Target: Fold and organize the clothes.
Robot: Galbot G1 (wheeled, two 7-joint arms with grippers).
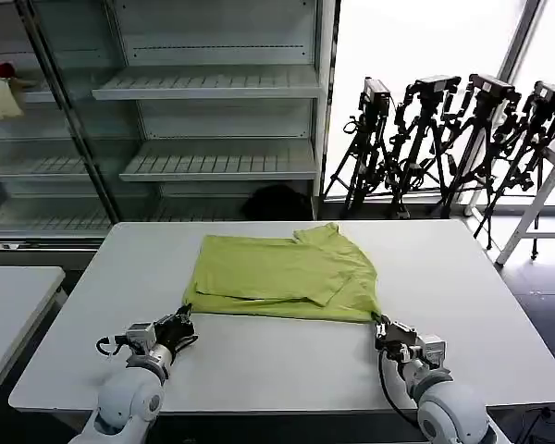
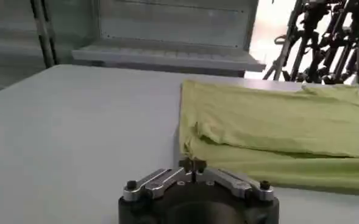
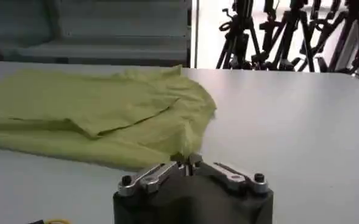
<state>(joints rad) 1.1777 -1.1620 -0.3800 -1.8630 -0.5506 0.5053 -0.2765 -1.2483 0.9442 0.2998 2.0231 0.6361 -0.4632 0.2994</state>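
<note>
T-shirt (image 1: 282, 276): lime yellow-green, lying flat on the white counter (image 1: 259, 361) toward its far half, partly folded, with a flap of cloth laid over the middle and a sleeve poking out at the far right.
Left claw (image 1: 184, 324): down at the counter just at the shirt's near-left corner; in the left wrist view its fingertips (image 2: 192, 164) are pressed together right at the cloth's edge. It looks pinched on the hem, though the corner is too small to be sure.
Right claw (image 1: 381, 326): low over the counter at the shirt's near-right corner; in the right wrist view the tips (image 3: 186, 161) meet at the edge of the fabric (image 3: 100, 115), seemingly nipping it.
Shirt against claws: the near edge runs between the two claws, the body of the shirt stretching away from both.
Behind the counter: empty metal shelves (image 1: 213, 92) and a row of tripods (image 1: 444, 139) by the window.
</note>
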